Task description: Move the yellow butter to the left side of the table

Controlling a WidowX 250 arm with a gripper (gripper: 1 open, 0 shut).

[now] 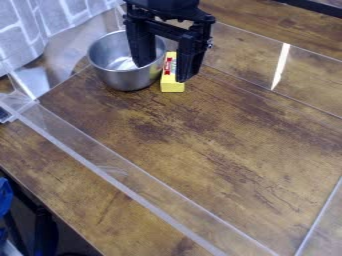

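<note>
The yellow butter (171, 76) is a small bright yellow box with a red-and-white label, resting on the dark wood-grain table (201, 140) just right of a steel bowl. My black gripper (168, 62) hangs straight down over it, open, one finger (139, 60) on the bowl side and the other finger (194, 62) on the right of the box. The box sits between the fingers; whether they touch it is unclear. Its upper part is partly hidden by the gripper body.
A steel bowl (122, 62) stands at the back left, close beside the butter. A white cloth-like cover (40, 45) lies at the far left corner. Clear acrylic strips (100, 165) run along the table's borders and across its front.
</note>
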